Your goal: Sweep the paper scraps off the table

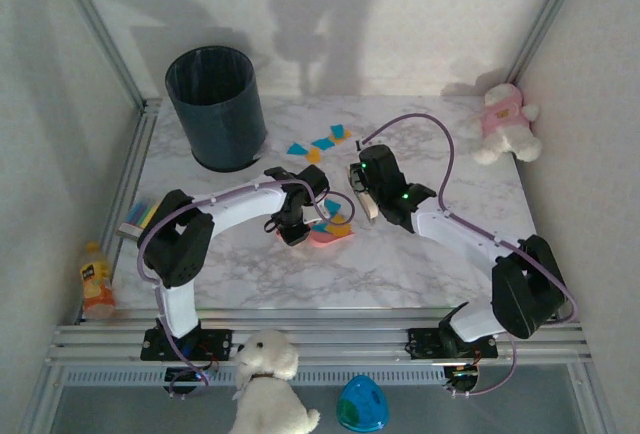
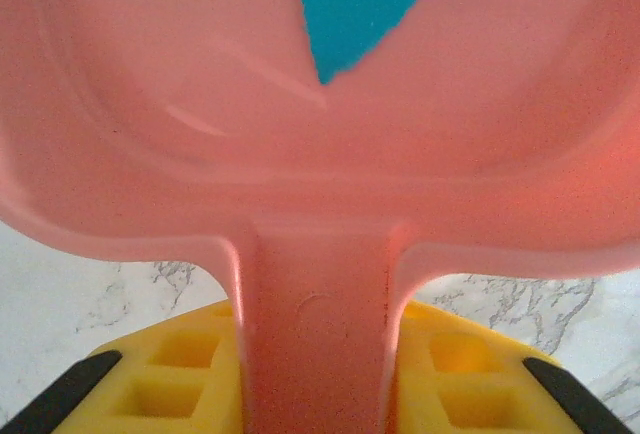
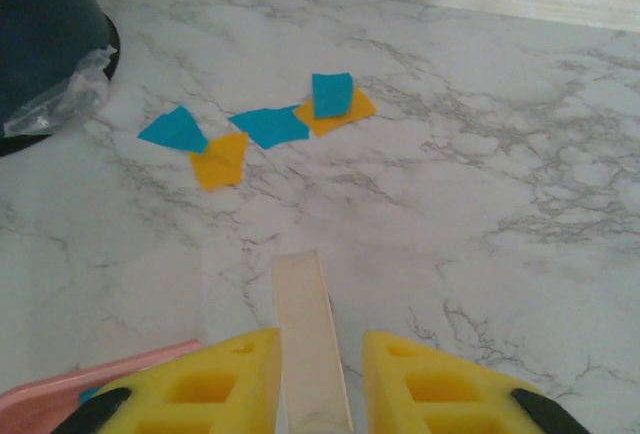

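Top external: paper scraps (image 1: 320, 144) lie on table (image 1: 420, 254) near bin (image 1: 217, 106). Left gripper (image 1: 293, 226) clamps pink dustpan (image 1: 332, 233) (some scraps aboard); right gripper (image 1: 365, 199) grips pale brush handle (image 3: 305, 324). Step: mid-sweep. Next, probably: brush loose cluster panward.

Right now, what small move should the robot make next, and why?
Probably reach the right claw and its pale flat tool forward to the blue and orange paper scraps: they lie loose on the white marble table ahead of it, outside the pink plastic dustpan gripped by the left claw.
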{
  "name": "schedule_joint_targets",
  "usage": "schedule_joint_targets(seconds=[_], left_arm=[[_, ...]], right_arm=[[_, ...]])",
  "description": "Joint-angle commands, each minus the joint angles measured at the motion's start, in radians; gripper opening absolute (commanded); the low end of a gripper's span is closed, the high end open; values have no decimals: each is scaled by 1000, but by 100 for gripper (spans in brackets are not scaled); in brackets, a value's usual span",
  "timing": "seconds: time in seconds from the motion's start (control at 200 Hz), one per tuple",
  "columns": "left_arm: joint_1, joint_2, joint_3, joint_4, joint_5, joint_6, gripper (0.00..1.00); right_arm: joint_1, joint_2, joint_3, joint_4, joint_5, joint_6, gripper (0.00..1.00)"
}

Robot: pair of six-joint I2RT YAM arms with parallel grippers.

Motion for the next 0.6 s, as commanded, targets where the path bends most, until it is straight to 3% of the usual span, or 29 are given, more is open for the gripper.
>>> schedule_joint_targets(seconds=[0.0,0.591], left_arm=[[-9,-16,-2,-17,-8,9,0],[-9,-14,2,-17,-9,9,0]], right_arm=[[16,26,6,37,17,16,0],[59,56,4,12,-84,70,0]])
